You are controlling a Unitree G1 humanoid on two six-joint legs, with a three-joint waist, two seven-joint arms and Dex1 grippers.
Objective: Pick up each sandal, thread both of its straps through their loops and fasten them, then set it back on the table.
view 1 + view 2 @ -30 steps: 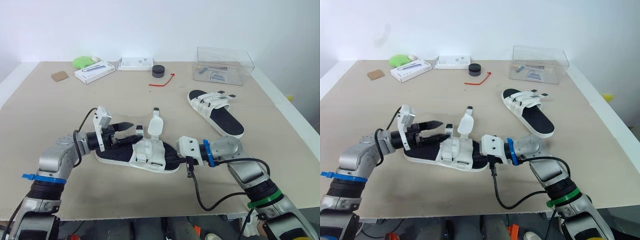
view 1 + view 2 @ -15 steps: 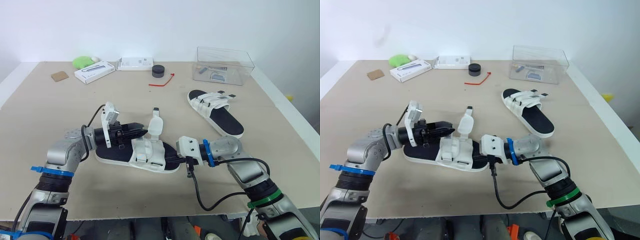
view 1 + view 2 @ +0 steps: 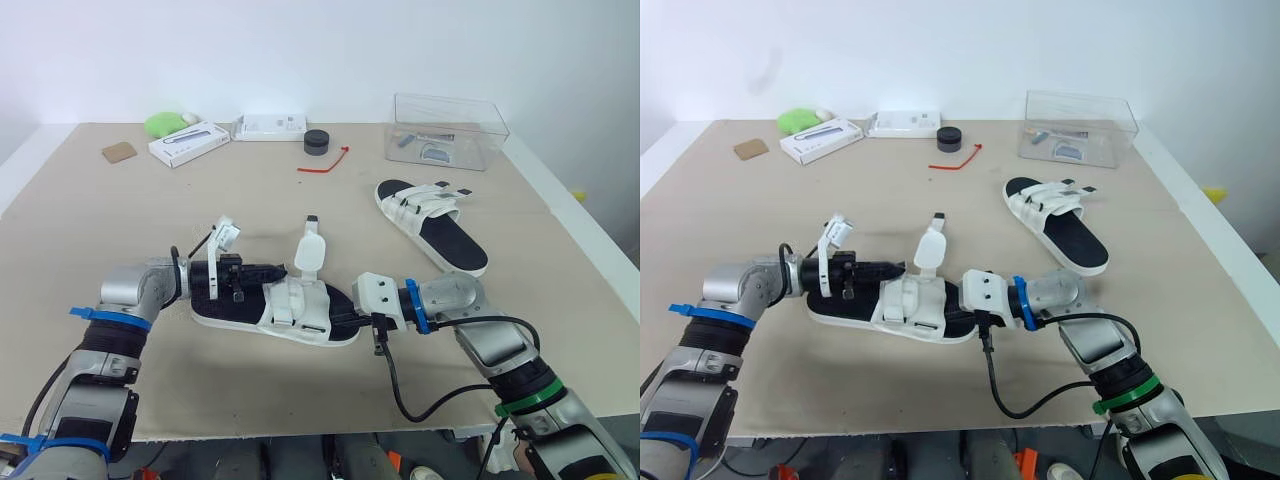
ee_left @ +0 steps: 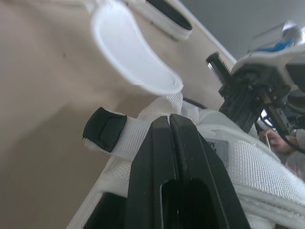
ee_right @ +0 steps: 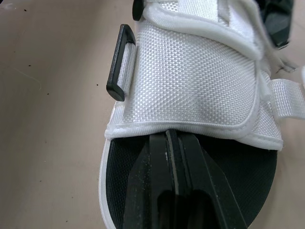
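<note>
- White webbing over a black footbed: in the head views the near sandal (image 3: 296,306) lies flat on the table (image 3: 120,220), near the middle and not lifted, with one arm reaching in at each end. Its tall strap (image 3: 309,250) sticks straight up, unfastened. The second sandal (image 3: 432,222) sits far right, well apart.
- Left wrist view: the left gripper (image 4: 169,119) has its jaws pressed together, and the short strap (image 4: 121,138) lies beneath its fingers, not between them.
- Right wrist view: the right gripper (image 5: 171,136) is pressed together too, tips tucked under the hem of the white upper (image 5: 190,81). Can't tell if it's actually gripping anything. The black loop (image 5: 121,62) is empty.
- My worry: the strap isn't between the left jaws, so a tug toward the loop would leave it behind. And if the right side is only resting there, the whole sandal may just skid along the table.
</note>
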